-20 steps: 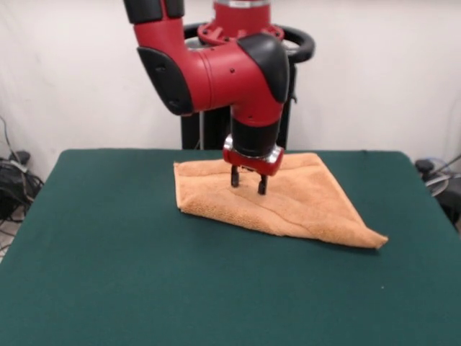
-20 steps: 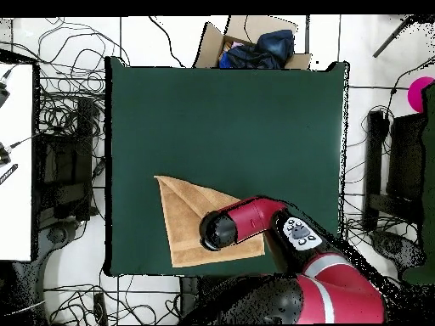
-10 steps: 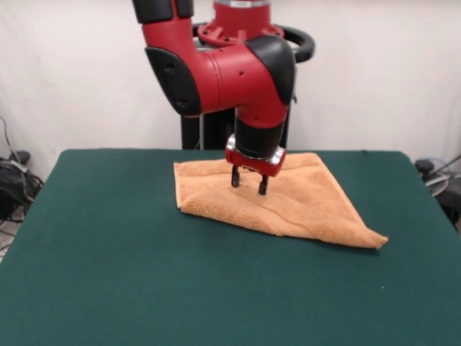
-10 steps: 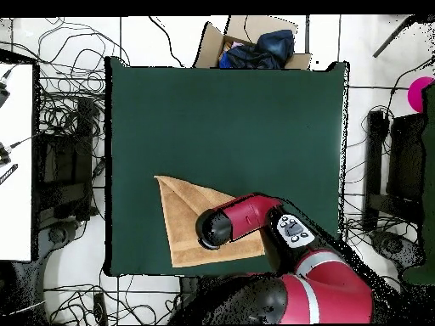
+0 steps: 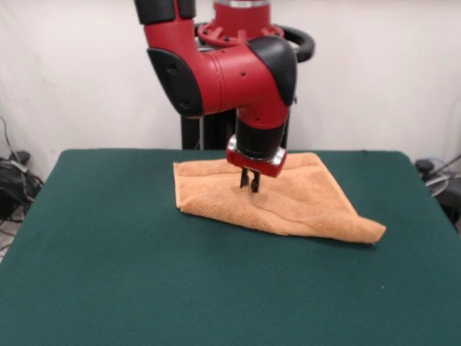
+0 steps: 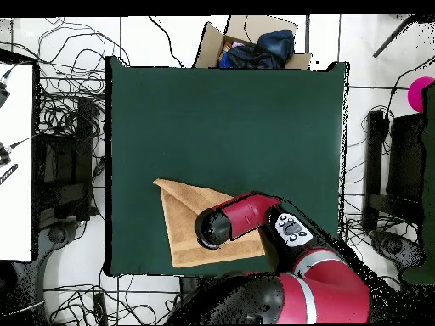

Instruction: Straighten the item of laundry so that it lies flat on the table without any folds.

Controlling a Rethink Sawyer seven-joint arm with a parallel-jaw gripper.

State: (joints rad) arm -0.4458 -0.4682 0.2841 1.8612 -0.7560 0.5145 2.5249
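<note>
The pincer (image 5: 250, 185) is pinching a small ridge of the towel (image 5: 302, 205), its fingers drawn nearly together. The unfolding is barely starting: the soft orange-tan terry is lying partly folded over near the robot's edge of the green felt bench (image 5: 144, 288).

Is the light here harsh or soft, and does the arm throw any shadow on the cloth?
Front view: soft, even light; only a faint shadow under the gripper on the towel; no glare on the table. Overhead view: the arm hides that spot.
</note>
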